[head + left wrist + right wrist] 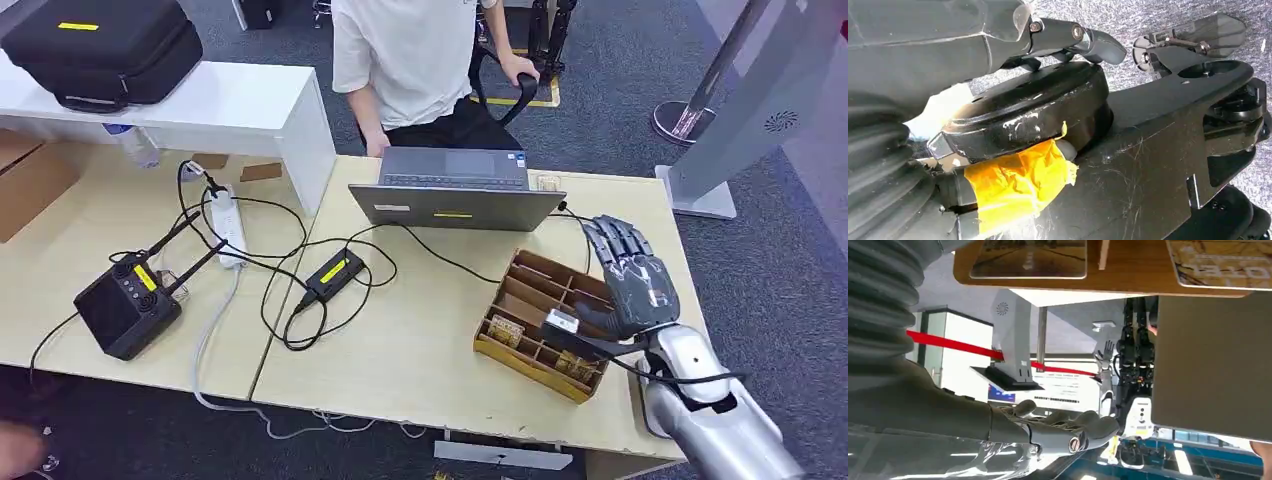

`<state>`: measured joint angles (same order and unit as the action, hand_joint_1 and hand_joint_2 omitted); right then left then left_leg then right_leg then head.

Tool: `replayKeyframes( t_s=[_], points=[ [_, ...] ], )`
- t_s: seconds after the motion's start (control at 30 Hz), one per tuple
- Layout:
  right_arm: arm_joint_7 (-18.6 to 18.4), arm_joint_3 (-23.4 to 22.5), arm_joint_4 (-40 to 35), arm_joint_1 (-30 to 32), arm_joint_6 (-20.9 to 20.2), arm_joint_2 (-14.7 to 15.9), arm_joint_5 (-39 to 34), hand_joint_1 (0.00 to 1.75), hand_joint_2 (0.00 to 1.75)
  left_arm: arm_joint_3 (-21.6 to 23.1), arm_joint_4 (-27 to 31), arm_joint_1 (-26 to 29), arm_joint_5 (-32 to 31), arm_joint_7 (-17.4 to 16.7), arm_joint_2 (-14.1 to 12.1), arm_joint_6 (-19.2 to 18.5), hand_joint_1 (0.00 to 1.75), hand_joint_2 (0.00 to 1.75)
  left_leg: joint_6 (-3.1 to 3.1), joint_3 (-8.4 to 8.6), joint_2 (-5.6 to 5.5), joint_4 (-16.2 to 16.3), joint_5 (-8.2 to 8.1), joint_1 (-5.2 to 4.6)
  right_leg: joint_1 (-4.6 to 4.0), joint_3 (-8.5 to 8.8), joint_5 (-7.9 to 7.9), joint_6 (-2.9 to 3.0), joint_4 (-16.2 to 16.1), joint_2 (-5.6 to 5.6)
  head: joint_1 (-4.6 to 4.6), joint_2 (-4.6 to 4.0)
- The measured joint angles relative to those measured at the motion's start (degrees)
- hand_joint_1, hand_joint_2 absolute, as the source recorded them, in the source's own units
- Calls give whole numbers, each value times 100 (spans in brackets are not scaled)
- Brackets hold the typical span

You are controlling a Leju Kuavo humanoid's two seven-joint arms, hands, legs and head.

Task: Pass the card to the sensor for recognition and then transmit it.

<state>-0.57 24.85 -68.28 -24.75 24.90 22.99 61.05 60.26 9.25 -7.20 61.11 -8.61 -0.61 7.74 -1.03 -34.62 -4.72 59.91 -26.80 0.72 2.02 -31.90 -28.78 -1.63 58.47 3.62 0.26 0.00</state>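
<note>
Your right arm [715, 415] comes in from the near right corner, its silver forearm angled up and slightly left. The right hand [632, 275] is raised at the right side of the scene with its back toward the head camera, fingers [612, 238] stretched out flat, slightly apart and pointing away from you, holding nothing. In the right wrist view you see the same hand [1058, 432] extended, fingers straight. Your left hand [1068, 37] hangs low; its fingers look loosely extended, but you cannot tell its state clearly.
</note>
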Motion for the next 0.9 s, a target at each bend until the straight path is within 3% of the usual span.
replayKeyframes(
  t_s=[0.23, 0.27, 0.3, 0.37, 0.4, 0.9],
  points=[
    [2, -57, 87, 67, 72, 9, 6, 0, 175, 2, 0, -2, 4, -17, 0, 11, 0, 175, 0, 0, 0, 0, 0, 0, 0, 0, 0, 0, 0, 0, -2, 0],
    [13, -70, 92, 75, 81, 9, 20, 136, 175, 2, 0, -2, 9, -17, 0, 18, 0, 175, 0, 0, 0, 0, 0, 0, 0, 0, 0, 0, 0, 0, -2, 0],
    [18, -85, 96, 81, 81, 9, 41, 154, 175, 4, 0, -2, 13, -17, 0, 18, 0, 175, 0, 0, 0, 0, 0, 0, 0, 0, 0, 0, 0, 0, 0, 0],
    [37, -94, 112, 103, 81, 9, 85, 145, 175, 11, 0, -2, 26, -20, 0, 30, 0, 175, 0, 0, 0, 0, 0, 0, 0, 0, 0, 0, 0, 0, 0, 0],
    [57, -101, 112, 116, 81, 9, 87, 175, 175, 13, 0, -2, 31, -24, 0, 35, 0, 175, 0, 0, 0, 0, 0, 0, 0, 0, 0, 0, 0, 0, -2, 0],
    [153, -199, 90, 277, 81, 9, -4, 175, 175, 33, 0, -3, 105, -35, 0, 59, 0, 175, 0, 0, 0, 0, 0, 0, 0, 1, 0, 0, 0, 0, 0, 0]
  ],
)
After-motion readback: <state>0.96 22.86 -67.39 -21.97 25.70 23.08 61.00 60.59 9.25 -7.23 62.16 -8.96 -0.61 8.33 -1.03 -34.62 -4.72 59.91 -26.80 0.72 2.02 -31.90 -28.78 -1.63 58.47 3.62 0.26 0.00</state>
